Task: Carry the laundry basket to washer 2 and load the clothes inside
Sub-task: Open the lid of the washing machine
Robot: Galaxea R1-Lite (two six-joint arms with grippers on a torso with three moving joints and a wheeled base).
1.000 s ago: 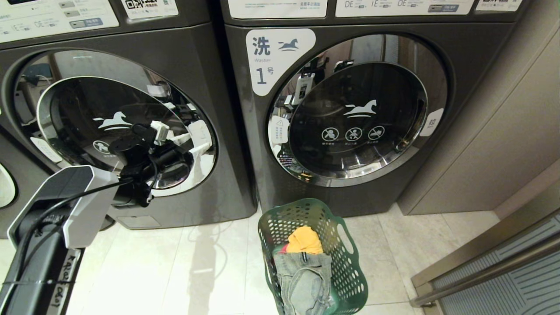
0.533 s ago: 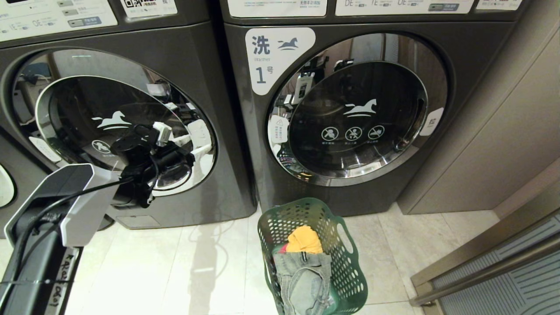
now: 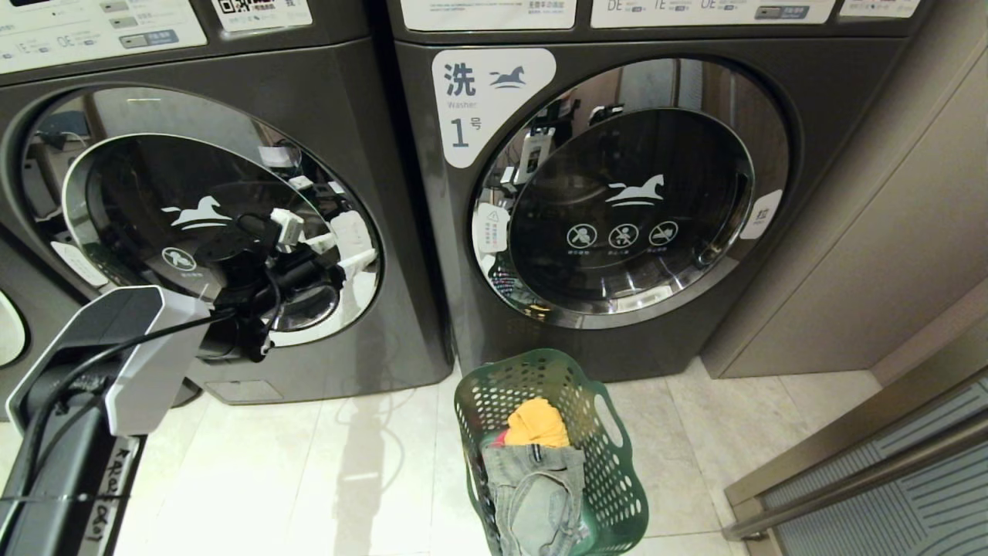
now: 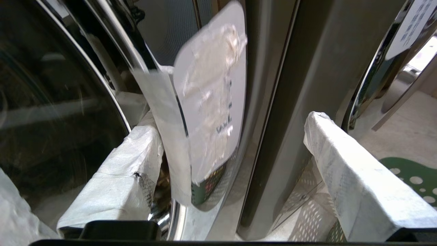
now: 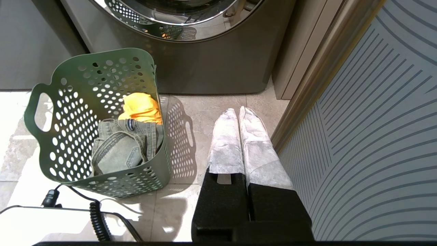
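Pale floor tiles (image 3: 255,463) run in front of 2 dark grey washers. Washer 2 (image 3: 324,116) is on the left with its door shut. The left claw (image 4: 235,150) is wide apart at the door's edge, grasping nothing. The laundry basket (image 3: 610,448) sits before washer 1 (image 3: 818,93) with the clothes (image 3: 536,463) inside. The right claw (image 5: 239,112) hangs clenched near the basket.

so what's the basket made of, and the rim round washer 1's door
The laundry basket looks like moulded plastic, matte dark green: thin one-piece walls punched with round holes and cut-out handles. The door rim of washer 1 looks like polished chrome, metal or plated plastic I can't tell: it mirrors the room and basket sharply.
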